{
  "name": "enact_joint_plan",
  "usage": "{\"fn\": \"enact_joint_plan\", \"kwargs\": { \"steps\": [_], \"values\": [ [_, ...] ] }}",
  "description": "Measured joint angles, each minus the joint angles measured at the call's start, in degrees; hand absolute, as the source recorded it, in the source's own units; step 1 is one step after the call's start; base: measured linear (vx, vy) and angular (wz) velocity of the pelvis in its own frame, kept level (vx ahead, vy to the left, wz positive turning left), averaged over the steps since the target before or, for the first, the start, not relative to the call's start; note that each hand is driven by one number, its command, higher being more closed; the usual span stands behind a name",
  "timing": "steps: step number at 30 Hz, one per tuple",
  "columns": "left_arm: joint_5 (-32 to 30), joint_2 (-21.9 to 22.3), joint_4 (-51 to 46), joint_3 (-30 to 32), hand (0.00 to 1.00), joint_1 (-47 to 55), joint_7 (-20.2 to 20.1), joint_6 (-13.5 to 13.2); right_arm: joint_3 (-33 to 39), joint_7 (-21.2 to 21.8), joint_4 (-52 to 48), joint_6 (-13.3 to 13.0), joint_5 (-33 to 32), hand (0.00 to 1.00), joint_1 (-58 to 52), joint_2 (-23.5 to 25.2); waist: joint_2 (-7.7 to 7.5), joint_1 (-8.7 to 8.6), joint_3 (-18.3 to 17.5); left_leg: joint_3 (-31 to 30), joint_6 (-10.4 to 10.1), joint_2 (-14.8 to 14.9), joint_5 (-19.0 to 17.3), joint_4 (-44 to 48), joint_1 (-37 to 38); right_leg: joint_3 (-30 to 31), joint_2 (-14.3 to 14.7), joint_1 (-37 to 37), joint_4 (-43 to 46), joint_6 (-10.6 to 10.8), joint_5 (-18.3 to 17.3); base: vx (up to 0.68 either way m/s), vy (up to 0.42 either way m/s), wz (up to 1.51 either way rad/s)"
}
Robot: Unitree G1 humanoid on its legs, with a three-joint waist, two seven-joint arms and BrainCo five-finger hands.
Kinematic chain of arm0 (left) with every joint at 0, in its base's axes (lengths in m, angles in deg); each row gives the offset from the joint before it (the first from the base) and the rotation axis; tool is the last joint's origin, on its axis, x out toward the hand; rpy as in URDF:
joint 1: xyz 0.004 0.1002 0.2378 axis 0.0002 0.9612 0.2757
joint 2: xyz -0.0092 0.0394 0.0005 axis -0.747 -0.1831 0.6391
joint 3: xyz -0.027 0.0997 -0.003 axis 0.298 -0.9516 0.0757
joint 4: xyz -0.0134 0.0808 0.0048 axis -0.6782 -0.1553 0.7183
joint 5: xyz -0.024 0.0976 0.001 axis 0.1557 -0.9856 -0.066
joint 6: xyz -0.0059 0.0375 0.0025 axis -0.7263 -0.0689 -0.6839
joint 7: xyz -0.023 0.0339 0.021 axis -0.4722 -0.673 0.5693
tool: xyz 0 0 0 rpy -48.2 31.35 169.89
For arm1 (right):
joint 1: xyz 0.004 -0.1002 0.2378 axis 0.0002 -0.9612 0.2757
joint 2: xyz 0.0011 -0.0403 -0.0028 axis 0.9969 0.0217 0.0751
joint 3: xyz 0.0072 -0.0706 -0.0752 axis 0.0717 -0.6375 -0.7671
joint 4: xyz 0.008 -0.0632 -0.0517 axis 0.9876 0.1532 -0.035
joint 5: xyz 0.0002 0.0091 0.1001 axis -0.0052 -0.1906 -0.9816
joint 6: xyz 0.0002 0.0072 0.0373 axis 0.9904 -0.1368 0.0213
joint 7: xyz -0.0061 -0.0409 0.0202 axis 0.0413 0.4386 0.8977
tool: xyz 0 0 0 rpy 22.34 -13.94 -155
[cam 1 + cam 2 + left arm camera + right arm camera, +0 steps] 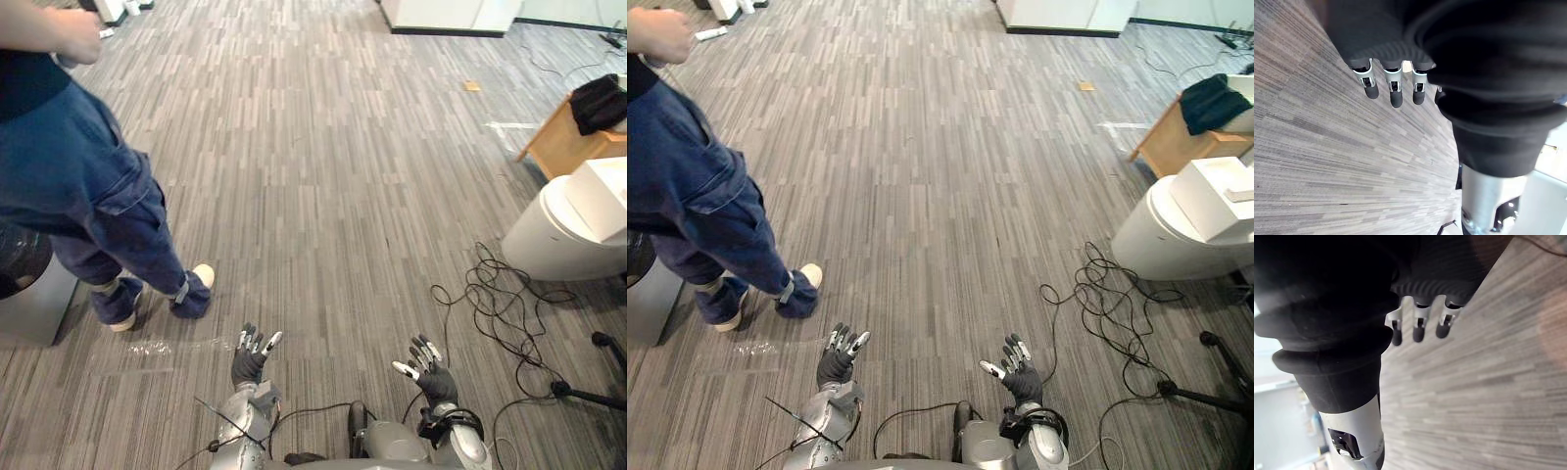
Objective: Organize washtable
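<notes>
Grey striped carpet [343,147] lies beneath the left hand [247,364] and right hand [434,380], both empty with fingers spread. At far right stands the white rounded washtable [544,240]; a person [88,206] stands left.

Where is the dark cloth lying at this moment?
In the left eye view the dark cloth lies far right, on the wooden stand, beyond the white round unit.

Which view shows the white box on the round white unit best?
The right eye view: nearly all of the white box shows atop the white unit. The left eye view crops it at the edge; wrist views face carpet.
</notes>
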Motion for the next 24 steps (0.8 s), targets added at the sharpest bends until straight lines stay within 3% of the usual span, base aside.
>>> {"fn": "enact_joint_plan", "kwargs": {
  "steps": [2,4,5,6,7,8,9,11,14,24],
  "values": [
    [0.00,0.25,-0.09,1.61,0.00,1.31,0.05,-0.03,-1.34,0.07,-0.01,-0.01,0.00,0.00,0.05,-0.62,-0.13,0.26,0.03,-8.40,-0.50,-0.16,4.46,4.28,-3.36,2.63,-0.25,0.93,-0.91,-1.07,0.69,0.10,-0.008,-0.84],
    [-0.04,0.10,-0.30,2.79,0.00,2.21,0.04,-0.07,-1.68,0.04,0.66,-0.17,-0.03,0.00,0.21,-0.53,-0.27,1.35,0.24,-17.71,-2.58,-0.68,-0.03,4.86,-7.42,4.69,-0.47,0.62,-1.78,-0.94,0.93,0.10,0.065,-0.66],
    [-0.05,-0.02,-0.84,3.46,0.00,3.00,0.06,-0.09,-1.73,0.04,2.33,-0.03,-0.02,0.00,0.57,-0.60,-0.43,1.45,0.29,-23.57,-4.53,-1.55,-2.86,0.48,-8.79,5.55,-0.80,0.64,-1.99,-0.91,0.95,0.09,0.092,-0.32],
    [-0.18,-0.04,-1.33,3.51,0.00,4.06,0.05,-0.14,-1.74,0.06,3.25,-0.05,-0.02,0.00,0.53,-0.71,-0.33,1.54,0.24,-28.54,-5.73,-2.69,-3.18,-6.85,-9.10,5.83,-1.24,0.63,-1.96,-0.47,1.20,0.08,0.077,-0.20],
    [-0.22,0.01,-1.33,3.48,0.00,4.29,0.04,-0.13,-1.68,0.05,4.01,-0.07,-0.05,0.00,0.50,-0.72,0.16,1.53,-0.04,-30.84,-6.78,-3.29,-2.33,-12.62,-8.78,5.79,-1.44,0.63,-1.90,0.15,1.47,0.07,0.133,-0.03],
    [-0.29,0.51,-1.39,3.23,0.00,5.11,0.02,-0.13,-1.62,0.08,4.41,-0.08,-0.07,0.00,0.41,-1.31,1.39,1.47,-0.74,-34.02,-9.81,-3.94,3.96,-23.66,-8.06,5.34,-1.31,0.00,-1.85,0.91,1.21,0.05,0.139,0.02],
    [-0.36,0.46,-1.30,3.02,0.00,5.03,0.00,-0.03,-1.30,0.15,5.66,-0.02,-0.13,0.00,0.66,-1.98,1.79,1.58,-1.05,-35.37,-11.54,-4.90,4.13,-27.12,-7.48,5.41,-1.54,-0.29,-1.96,2.19,1.15,0.10,0.203,0.16],
    [-0.45,-0.44,-1.69,2.37,0.00,4.94,-0.48,-0.03,-1.32,0.89,6.30,0.11,-0.55,0.00,0.44,-1.24,0.24,1.49,-1.80,-35.92,-10.48,-9.07,6.47,-32.54,-5.86,4.38,-4.61,-0.38,-2.41,2.77,0.92,0.08,0.184,0.33],
    [-1.03,-1.72,-2.46,2.21,0.00,5.08,-1.30,-0.01,-1.58,1.81,6.37,0.11,-1.53,0.00,0.85,-1.21,0.06,1.69,-2.47,-35.81,-9.41,-12.00,7.32,-35.82,-4.36,4.37,-6.84,-0.10,-2.68,3.97,0.68,0.05,0.168,0.14],
    [-5.11,-3.00,-2.94,-2.63,0.00,4.93,-3.06,0.23,-3.21,2.36,9.17,0.10,0.03,0.00,0.80,-1.97,0.56,1.24,-4.57,-35.66,-9.97,-13.01,9.83,-40.85,-3.56,4.48,-6.89,-1.49,-3.76,5.39,1.61,-0.01,0.011,-0.04]
  ]
}}
